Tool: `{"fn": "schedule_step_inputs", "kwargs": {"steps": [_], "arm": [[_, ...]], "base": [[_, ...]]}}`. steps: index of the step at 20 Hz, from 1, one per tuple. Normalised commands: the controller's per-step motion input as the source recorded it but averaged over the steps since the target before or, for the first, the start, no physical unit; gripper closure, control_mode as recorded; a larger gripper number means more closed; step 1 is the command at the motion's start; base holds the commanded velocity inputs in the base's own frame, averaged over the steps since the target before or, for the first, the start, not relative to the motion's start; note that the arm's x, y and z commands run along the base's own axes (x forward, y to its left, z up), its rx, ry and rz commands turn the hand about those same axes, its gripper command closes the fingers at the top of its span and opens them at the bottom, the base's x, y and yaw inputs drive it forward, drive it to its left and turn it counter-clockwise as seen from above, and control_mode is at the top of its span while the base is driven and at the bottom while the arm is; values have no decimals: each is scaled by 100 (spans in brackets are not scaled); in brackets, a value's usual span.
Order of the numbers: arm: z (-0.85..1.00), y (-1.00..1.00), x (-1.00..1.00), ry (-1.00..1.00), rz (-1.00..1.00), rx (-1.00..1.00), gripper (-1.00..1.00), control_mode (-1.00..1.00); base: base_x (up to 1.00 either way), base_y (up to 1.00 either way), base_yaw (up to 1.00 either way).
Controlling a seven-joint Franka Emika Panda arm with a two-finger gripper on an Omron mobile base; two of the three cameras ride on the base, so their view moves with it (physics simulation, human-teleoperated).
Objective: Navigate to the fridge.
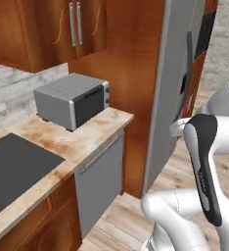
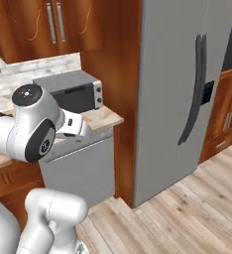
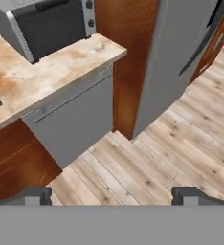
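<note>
Towering flat matte-grey fridge (image 2: 172, 89)

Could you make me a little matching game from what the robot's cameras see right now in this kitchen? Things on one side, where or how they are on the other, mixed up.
Things:
1. fridge
2. toaster oven
3. grey panel
4. gripper

Places or states:
A. sits on the speckled counter
B. tall, right of the wooden side wall
C. open, over the wood floor
D. under the counter edge, with a horizontal handle

Pairs: 1-B, 2-A, 3-D, 4-C
</note>
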Motion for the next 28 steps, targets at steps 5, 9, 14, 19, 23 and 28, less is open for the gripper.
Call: {"fn": "schedule_step_inputs", "kwargs": {"steps": [5, 9, 14, 19, 23, 28], "arm": [[0, 0, 0, 0, 0, 0, -100, 100], [0, 0, 0, 0, 0, 0, -100, 100], [0, 0, 0, 0, 0, 0, -100, 100], [0, 0, 0, 0, 0, 0, -100, 100], [0, 0, 0, 0, 0, 0, -100, 100], [0, 0, 0, 0, 0, 0, -100, 100]], "base": [[85, -66, 72], [51, -93, 66], [-33, -100, 59], [-95, -100, 47], [-97, -100, 40], [-62, -100, 24]]}}
